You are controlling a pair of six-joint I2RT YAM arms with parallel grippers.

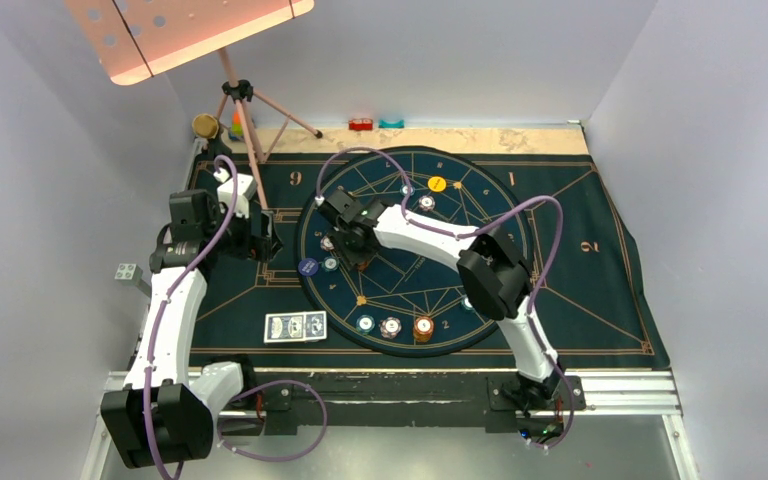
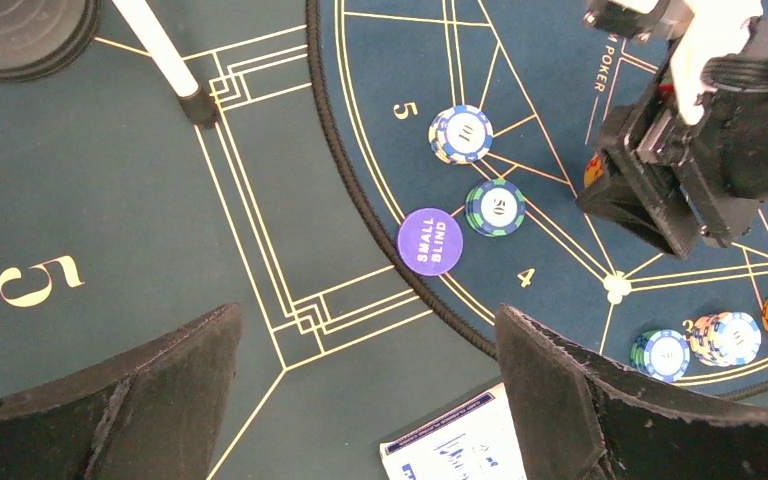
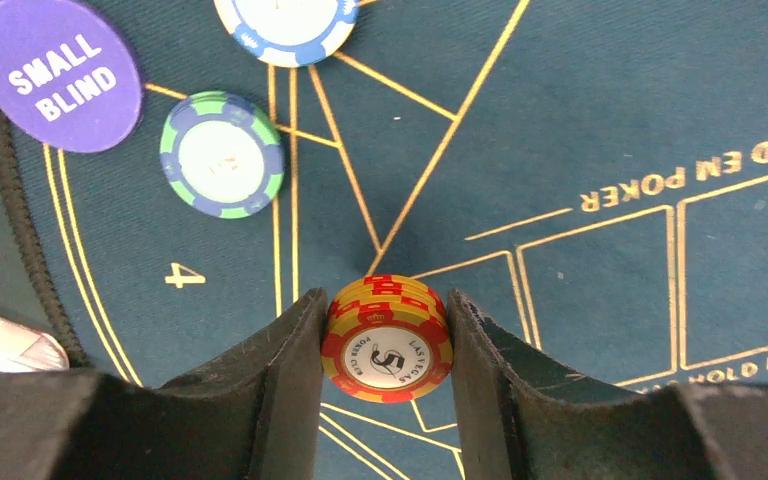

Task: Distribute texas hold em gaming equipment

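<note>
While overhead obscures them, right end effector (image 3: 385,305) clamps orange chips (image 3: 387,350) and left end effector (image 2: 365,320) gapes.

One yellow disc (image 1: 437,184), one purple disc (image 1: 308,267), two arms (image 1: 165,320) (image 1: 415,228)

Boxed in by plain pale grey walls (image 1: 20,150) left, back, right. Lit evenly. Table (image 1: 500,140) with bare tan strip at far edge, metal rail (image 1: 630,390) along near edge, dark blue gold-lined mat (image 1: 580,290) over most of it. Pink tripod stand (image 1: 238,92) back left, perforated pink panel (image 1: 180,30) on top, tilted.
</note>
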